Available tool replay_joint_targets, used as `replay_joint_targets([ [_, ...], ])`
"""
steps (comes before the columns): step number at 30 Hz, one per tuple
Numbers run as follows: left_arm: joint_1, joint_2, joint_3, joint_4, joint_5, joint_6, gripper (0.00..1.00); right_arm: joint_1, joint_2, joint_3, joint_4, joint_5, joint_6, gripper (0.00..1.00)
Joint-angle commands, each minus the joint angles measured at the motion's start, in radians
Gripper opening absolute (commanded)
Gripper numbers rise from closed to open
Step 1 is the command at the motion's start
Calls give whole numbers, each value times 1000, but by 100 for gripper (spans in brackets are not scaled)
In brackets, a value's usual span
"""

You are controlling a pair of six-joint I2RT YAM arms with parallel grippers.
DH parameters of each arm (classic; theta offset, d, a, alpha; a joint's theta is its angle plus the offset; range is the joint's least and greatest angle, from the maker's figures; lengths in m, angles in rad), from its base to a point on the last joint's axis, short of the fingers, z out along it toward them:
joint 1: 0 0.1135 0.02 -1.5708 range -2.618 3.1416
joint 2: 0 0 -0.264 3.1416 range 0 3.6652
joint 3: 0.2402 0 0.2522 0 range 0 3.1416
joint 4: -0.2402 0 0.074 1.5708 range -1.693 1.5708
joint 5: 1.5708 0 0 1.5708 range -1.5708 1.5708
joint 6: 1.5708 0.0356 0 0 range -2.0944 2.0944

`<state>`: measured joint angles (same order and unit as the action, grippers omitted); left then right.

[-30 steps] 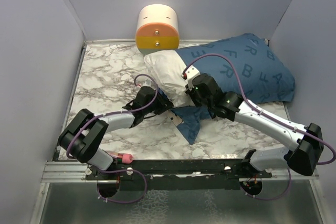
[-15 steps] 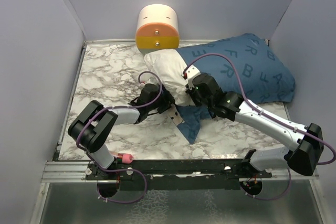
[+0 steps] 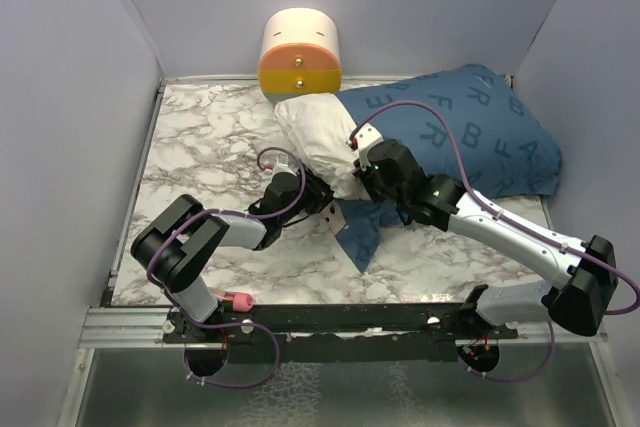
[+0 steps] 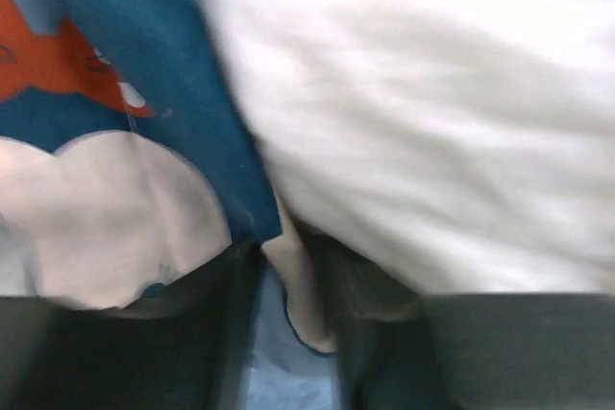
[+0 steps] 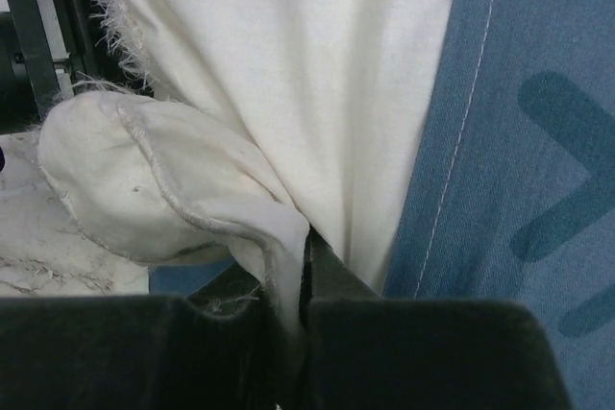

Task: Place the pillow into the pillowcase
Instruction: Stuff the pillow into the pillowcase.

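Elbow of left arm (image 3: 186, 243) (pincer (image 3: 326, 212) parted) swung inward.

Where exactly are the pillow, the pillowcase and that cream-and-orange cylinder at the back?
pillow (image 3: 308, 132): overhead view, on its bare white end sticking out.
pillowcase (image 3: 480, 137): overhead view, on the blue lettered middle.
cream-and-orange cylinder (image 3: 300, 32): overhead view, on its cream upper part.
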<state>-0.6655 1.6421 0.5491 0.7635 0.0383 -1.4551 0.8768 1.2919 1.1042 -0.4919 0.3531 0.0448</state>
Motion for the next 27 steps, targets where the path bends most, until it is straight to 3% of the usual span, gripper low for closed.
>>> replay_joint_targets([
  [1,-10,-9,72,60,-1,-42,20,8,-29,46,114,-29,47,1],
  [2,-13,-1,91,24,4,-31,21,8,-28,46,114,-30,47,1],
  [6,-27,6,114,-87,-23,-16,63,8,-28,49,114,-29,46,1],
  [8,-28,20,117,-79,-14,-9,65,8,-28,44,116,-29,45,1],
  [9,-28,31,120,-73,4,-11,64,8,-27,42,118,-28,44,1],
  [11,-28,48,129,-77,40,-13,48,8,-20,39,116,-14,35,1],
  [12,-28,48,126,-72,53,-9,33,8,-12,39,109,7,28,1],
  [13,-27,44,110,-56,60,-1,11,7,-1,36,100,34,18,1],
  [14,-28,27,88,-49,62,5,0,0,16,36,83,54,6,1],
  [20,17,-203,-55,-193,111,212,0,-99,103,29,-39,-36,80,1],
  [27,170,-629,-170,-442,164,309,0,-200,271,78,-280,-43,104,1],
])
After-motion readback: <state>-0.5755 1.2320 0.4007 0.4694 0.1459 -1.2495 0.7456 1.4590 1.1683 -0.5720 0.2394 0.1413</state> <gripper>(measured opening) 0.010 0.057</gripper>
